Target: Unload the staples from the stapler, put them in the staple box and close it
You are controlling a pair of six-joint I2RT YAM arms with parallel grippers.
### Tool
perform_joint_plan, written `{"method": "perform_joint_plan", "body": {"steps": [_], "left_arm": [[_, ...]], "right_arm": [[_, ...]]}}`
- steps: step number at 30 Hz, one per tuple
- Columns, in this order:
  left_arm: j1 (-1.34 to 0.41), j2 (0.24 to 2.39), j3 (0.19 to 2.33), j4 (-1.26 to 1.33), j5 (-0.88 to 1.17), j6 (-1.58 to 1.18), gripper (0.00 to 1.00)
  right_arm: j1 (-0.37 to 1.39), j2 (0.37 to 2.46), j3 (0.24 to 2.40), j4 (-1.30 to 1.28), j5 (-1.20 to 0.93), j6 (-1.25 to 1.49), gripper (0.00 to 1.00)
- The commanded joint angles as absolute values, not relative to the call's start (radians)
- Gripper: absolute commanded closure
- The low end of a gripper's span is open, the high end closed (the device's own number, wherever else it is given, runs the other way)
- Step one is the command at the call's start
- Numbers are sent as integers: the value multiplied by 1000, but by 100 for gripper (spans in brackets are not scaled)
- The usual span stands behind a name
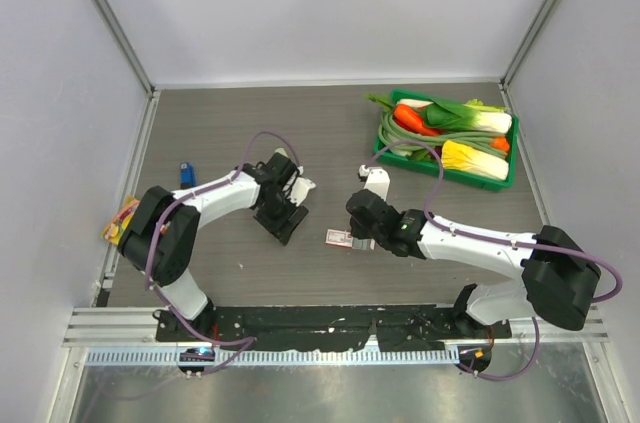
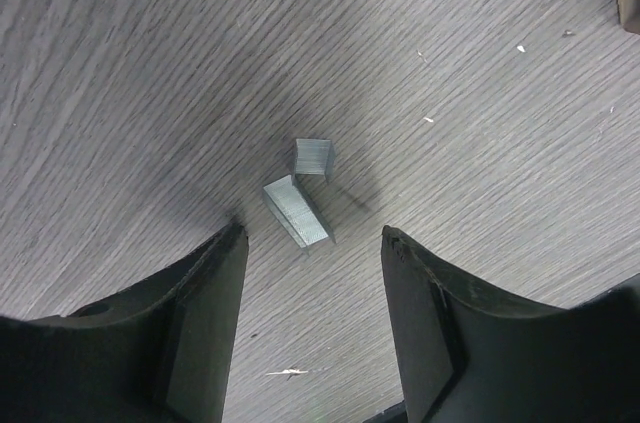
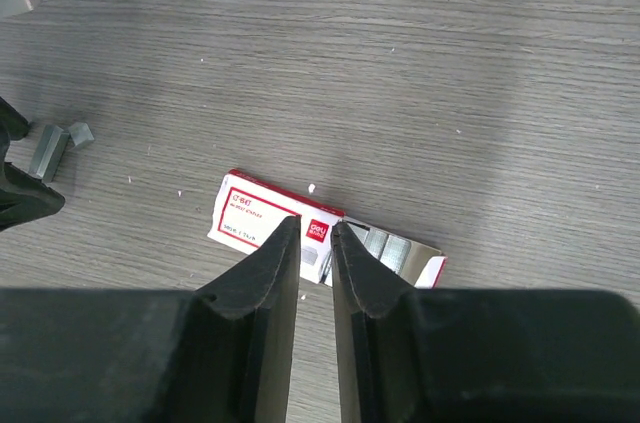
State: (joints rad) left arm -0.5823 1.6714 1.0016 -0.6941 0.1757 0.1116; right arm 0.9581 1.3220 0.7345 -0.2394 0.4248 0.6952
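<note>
Dark wood-grain table. Green basket at far right, packed with vegetables.

Left gripper: spread wide, empty, low over the table.

Right gripper: almost closed, thin slit, tips over the white-and-red box. It does not grip the box. The box's open end shows silver strips.

Stapler: far left, well apart from both grippers, long axis near-to-far; which end is the head is not discernible.

Staples: two short pieces on the table, just ahead of the left fingertips.
</note>
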Motion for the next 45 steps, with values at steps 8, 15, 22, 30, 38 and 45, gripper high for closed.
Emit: {"method": "perform_joint_plan", "body": {"steps": [8, 15, 22, 30, 38, 45], "left_arm": [[-581, 1701, 1006, -635, 175, 113, 54], [-584, 1698, 983, -632, 163, 129, 72], [-594, 1687, 977, -629, 144, 138, 84], [-592, 1599, 1086, -754, 186, 158, 91], [-537, 1490, 1330, -914, 448, 135, 91], [-453, 1493, 1407, -864, 913, 2, 89]], "right_arm": [[956, 1318, 724, -202, 442, 726, 81], [956, 1310, 715, -198, 445, 730, 83], [956, 1307, 718, -195, 443, 733, 85], [956, 1296, 749, -186, 440, 707, 85], [956, 1229, 739, -74, 362, 669, 76], [956, 1134, 678, 164, 144, 618, 61]]}}
